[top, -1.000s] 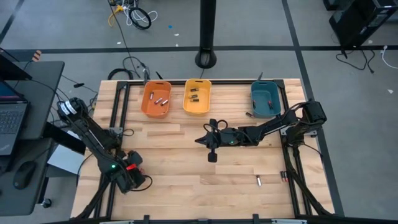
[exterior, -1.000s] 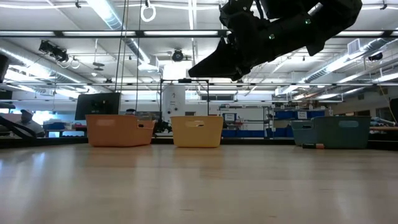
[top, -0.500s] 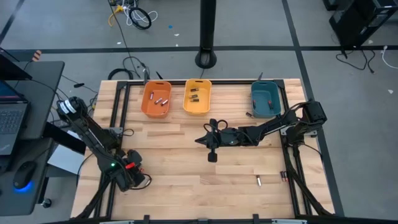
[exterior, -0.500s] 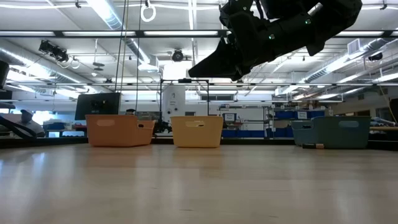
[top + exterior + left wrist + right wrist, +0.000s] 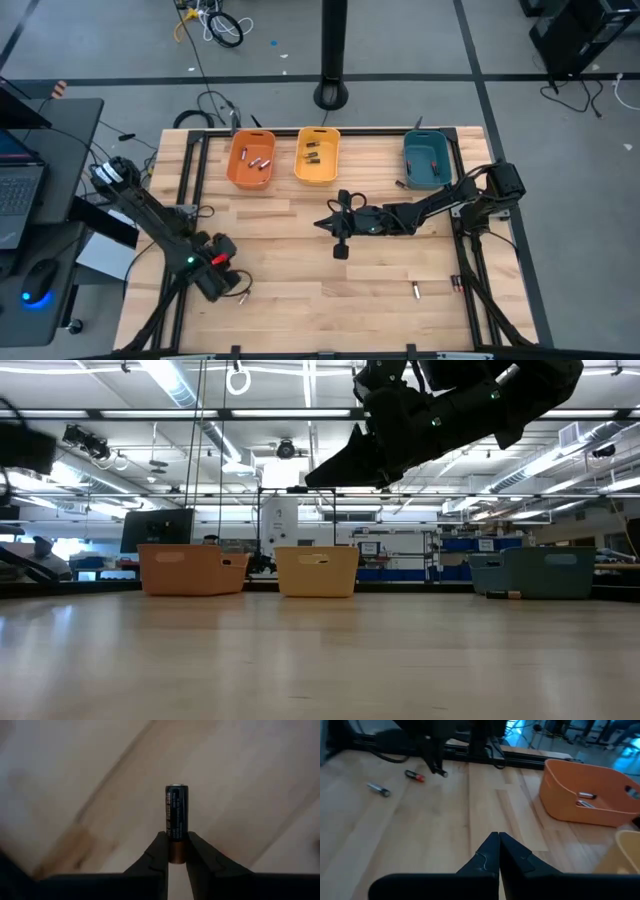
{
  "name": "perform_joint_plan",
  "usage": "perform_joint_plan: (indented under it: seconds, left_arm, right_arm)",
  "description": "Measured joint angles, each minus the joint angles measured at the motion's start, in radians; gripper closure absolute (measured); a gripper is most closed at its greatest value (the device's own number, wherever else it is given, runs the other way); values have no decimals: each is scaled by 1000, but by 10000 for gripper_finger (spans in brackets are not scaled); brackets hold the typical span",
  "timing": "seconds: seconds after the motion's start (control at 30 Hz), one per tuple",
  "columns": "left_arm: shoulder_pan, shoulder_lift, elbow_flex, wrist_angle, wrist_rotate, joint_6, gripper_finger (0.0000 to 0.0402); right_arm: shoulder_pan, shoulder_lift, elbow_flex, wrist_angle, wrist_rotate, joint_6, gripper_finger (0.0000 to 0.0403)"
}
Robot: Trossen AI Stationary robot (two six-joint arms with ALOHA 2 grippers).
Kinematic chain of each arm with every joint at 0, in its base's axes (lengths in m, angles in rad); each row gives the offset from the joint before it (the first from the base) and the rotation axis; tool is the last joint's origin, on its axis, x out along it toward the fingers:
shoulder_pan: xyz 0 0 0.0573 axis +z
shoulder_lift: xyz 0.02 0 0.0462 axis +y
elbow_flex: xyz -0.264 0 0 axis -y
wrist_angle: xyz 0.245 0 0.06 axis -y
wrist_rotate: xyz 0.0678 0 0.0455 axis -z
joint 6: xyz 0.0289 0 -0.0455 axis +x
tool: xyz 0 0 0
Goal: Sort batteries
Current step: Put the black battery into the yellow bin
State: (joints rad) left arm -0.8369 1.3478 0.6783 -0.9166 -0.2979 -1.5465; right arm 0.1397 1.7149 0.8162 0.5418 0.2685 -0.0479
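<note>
A: Sorting now?
B: Yes. Wooden tabletop, then orange bin, yellow bin, teal bin in a row.
A: Left claw?
B: Clamped on a dark battery, well away from the orange bin.
A: Right claw?
B: Pressed together, empty, waiting near the yellow bin.
A: Next?
B: Probably lifting, then carrying to the matching bin.

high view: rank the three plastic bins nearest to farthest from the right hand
From the right hand, mid-table:
1. Yellow plastic bin, back edge, middle.
2. Orange plastic bin, back left.
3. Teal plastic bin, back right.
Teal and orange are close; orange looks slightly nearer.
</note>
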Motion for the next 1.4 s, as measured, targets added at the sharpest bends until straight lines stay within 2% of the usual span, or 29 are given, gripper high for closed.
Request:
perform_joint_plan:
  seconds: [0.2,0.3,0.47,0.67,0.8,1.0,1.2,1.4]
  left_arm:
    - [207,-42,61,-6,-136,310,356]
    - [358,-58,82,92,-166,559,356]
    - [624,-65,109,330,-82,998,356]
    - [921,-60,168,455,40,1321,356]
    - [1063,10,262,487,135,1458,356]
    - [1195,213,488,437,203,1607,356]
    - [1272,422,714,338,271,1694,356]
    - [1296,608,865,249,286,1762,356]
  right_arm:
    - [0,0,0,-32,51,-8,392]
    - [0,0,0,-46,64,-8,392]
    - [2,0,0,-86,94,-3,392]
    - [3,0,0,-157,108,32,392]
    - [3,0,0,-161,109,37,392]
    - [3,0,0,-164,108,53,392]
    - [12,0,0,-164,108,53,392]
    - [12,0,0,-164,108,54,392]
